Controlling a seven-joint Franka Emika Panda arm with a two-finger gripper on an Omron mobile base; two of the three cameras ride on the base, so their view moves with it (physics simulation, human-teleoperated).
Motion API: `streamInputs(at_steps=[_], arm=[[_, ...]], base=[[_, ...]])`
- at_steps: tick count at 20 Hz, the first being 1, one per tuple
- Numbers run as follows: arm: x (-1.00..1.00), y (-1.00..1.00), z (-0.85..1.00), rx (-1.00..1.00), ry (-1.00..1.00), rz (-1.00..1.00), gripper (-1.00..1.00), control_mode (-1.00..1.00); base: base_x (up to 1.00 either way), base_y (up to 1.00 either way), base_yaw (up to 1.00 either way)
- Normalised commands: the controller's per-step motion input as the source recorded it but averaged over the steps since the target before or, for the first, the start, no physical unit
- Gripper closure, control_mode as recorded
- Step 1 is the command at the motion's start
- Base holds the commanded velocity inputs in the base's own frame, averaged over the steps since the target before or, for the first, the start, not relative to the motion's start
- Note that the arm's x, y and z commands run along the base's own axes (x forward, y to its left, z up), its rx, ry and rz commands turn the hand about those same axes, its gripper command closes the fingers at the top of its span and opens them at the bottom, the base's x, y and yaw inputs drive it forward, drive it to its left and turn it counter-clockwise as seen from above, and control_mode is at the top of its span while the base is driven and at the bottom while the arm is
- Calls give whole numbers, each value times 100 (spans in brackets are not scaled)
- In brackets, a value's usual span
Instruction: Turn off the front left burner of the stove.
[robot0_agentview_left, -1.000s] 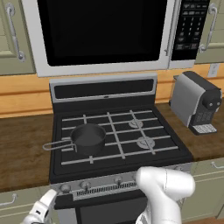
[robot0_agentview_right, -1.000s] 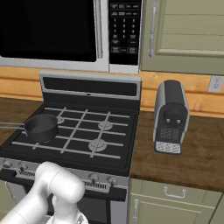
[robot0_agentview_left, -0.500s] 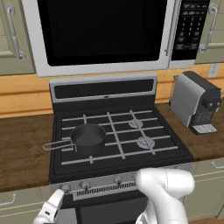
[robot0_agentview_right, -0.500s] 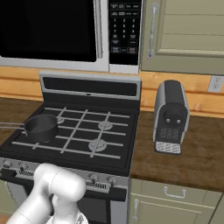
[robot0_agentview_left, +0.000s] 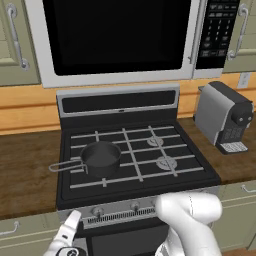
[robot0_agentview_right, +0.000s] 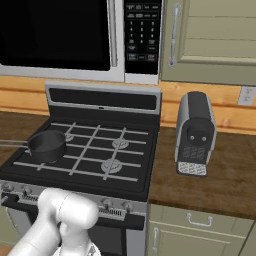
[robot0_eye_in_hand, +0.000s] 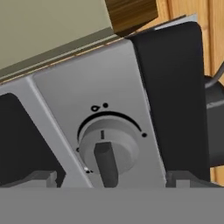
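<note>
The stove (robot0_agentview_left: 120, 102) is a black gas range with pale grey grates and a silver front strip of round knobs. Its front left burner (robot0_agentview_left: 85, 184) carries a small dark saucepan (robot0_agentview_left: 101, 158) with a wire handle pointing left. In the right base view the burner (robot0_agentview_right: 30, 165) lies under the same saucepan (robot0_agentview_right: 47, 145). My gripper (robot0_agentview_left: 70, 225) is low at the strip's left end, close to the leftmost knob (robot0_agentview_left: 97, 211). In the hand view that knob (robot0_eye_in_hand: 107, 151) is straight ahead. My gripper (robot0_eye_in_hand: 113, 177) is open, one dark fingertip (robot0_eye_in_hand: 41, 178) on each side of the knob, not touching it.
A big black-doored microwave (robot0_agentview_left: 115, 35) hangs above the stove. A grey coffee machine (robot0_agentview_left: 222, 117) stands on the wooden counter (robot0_agentview_right: 210, 175) to the right. More wooden counter (robot0_agentview_left: 25, 165) lies to the left. Beige drawers (robot0_agentview_right: 200, 225) sit below. My white arm (robot0_agentview_left: 190, 220) crosses the stove front.
My gripper has moved up and to the right, closer to the left end of the knob strip. Its jaws have stayed open. Nothing on the stove has moved.
</note>
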Motion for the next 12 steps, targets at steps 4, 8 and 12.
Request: streamInputs(at_steps=[4,8,12], arm=[[6,2,0,0,0,0,-100,-100],[0,18,-6,-5,0,1,-100,-100],[2,9,1,-1,0,0,-100,-100]], base=[[0,0,0],[0,0,0],[0,0,0]])
